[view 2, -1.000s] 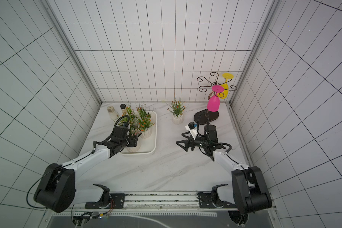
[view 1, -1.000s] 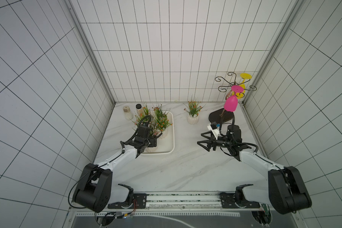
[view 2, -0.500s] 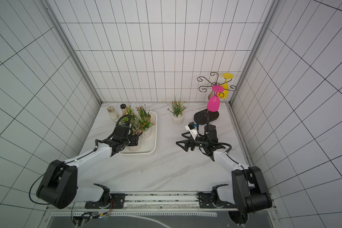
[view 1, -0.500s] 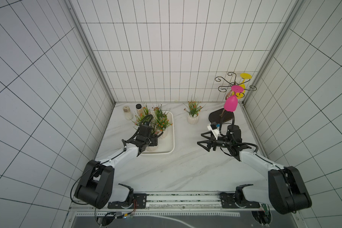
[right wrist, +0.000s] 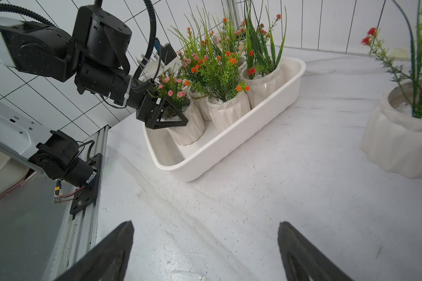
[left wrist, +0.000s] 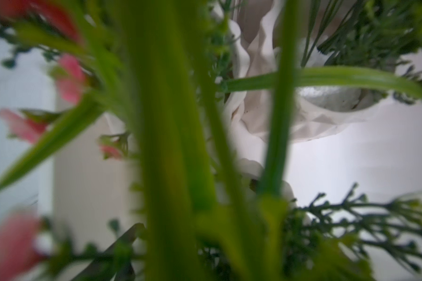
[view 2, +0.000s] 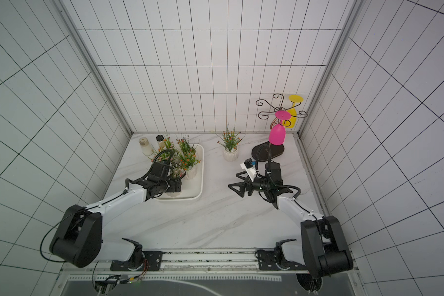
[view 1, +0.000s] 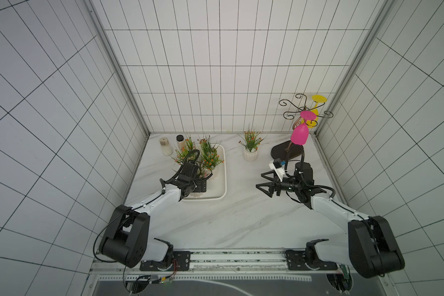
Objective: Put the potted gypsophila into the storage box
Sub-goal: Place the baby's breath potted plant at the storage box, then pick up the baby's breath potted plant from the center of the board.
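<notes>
You're in a lab robot test cell; white grid-lined wall panels [view 1: 215, 77] box in three sides, with aluminium corner posts [view 1: 122, 77]; two arms [view 1: 159, 202] mount on a metal rail [view 1: 236, 256] fronting a marble-print tabletop [view 1: 228, 217]; exposed wiring [right wrist: 67, 194] hangs at the rail's edge.

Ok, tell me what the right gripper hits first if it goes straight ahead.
Likely the plants in the box, past bare table. The right gripper is above the rim, so it would pass over the near wall.
</notes>
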You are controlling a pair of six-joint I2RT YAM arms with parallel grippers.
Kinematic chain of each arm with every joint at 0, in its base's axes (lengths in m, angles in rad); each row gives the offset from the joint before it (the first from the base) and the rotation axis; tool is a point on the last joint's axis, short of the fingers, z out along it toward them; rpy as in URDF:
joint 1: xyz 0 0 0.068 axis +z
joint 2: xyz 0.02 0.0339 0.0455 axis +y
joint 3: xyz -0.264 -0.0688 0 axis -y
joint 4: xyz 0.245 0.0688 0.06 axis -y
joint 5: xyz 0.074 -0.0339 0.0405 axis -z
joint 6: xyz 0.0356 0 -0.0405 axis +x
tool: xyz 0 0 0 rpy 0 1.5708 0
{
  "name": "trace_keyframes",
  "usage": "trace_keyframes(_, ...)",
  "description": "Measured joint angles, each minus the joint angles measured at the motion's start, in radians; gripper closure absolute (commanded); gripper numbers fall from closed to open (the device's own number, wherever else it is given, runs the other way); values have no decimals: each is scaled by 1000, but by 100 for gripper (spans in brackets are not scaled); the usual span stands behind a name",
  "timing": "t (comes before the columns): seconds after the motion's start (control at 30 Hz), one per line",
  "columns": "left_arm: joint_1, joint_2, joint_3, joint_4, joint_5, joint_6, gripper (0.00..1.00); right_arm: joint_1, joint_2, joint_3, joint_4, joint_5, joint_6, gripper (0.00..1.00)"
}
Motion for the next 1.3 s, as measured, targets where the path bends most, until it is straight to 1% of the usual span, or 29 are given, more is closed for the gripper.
trace_keyframes(0.23,-8,-82,13,-68,17,-1,3,0,0,0,0,0,0,6)
trace_keyframes(0.53,-8,-212,98,-172,27,2,3,0,0,0,0,1,1,5)
trace_keyframes(0.67,-8,-288,121,-203,39,10,3,0,0,0,8,9,12,3)
trace_keyframes(0.8,-3,-387,126,-195,57,34,3,0,11,0,23,31,30,1)
trace_keyframes(0.87,10,-439,127,-186,78,52,3,0,27,0,24,58,38,1)
trace_keyframes(0.97,51,-480,127,-167,120,78,3,1,38,2,18,122,45,1)
trace_keyframes(1.17,144,-476,128,-143,248,109,3,1,36,3,14,281,53,1)
trace_keyframes(1.3,179,-476,128,-111,341,120,3,1,39,5,11,394,53,1)
